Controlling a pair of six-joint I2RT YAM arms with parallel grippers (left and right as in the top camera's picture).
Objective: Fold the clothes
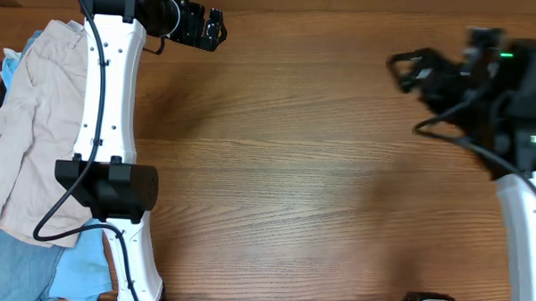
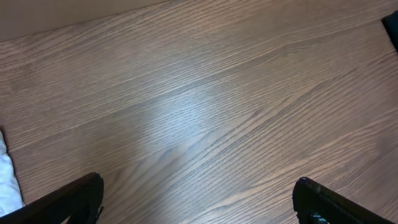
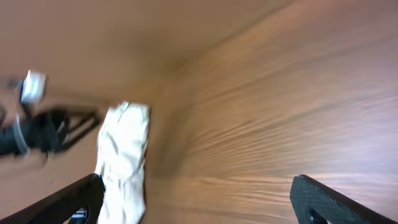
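Note:
No black shorts show plainly. Only a thin dark strip (image 1: 0, 95) peeks out at the left edge of the clothes pile, and I cannot tell what it is. My left gripper (image 1: 215, 28) is open and empty over bare wood at the far left of the table. Its fingers stand wide apart in the left wrist view (image 2: 199, 199). My right gripper (image 1: 403, 71) is blurred, open and empty at the far right. Its fingers are wide apart over bare wood in the right wrist view (image 3: 199, 199).
Beige shorts (image 1: 32, 124) lie spread at the table's left edge, partly under the left arm (image 1: 108, 118). They show as a pale shape in the right wrist view (image 3: 124, 162). Light blue garments (image 1: 31, 267) lie at the near left corner and another (image 1: 12, 66) beside the beige shorts.

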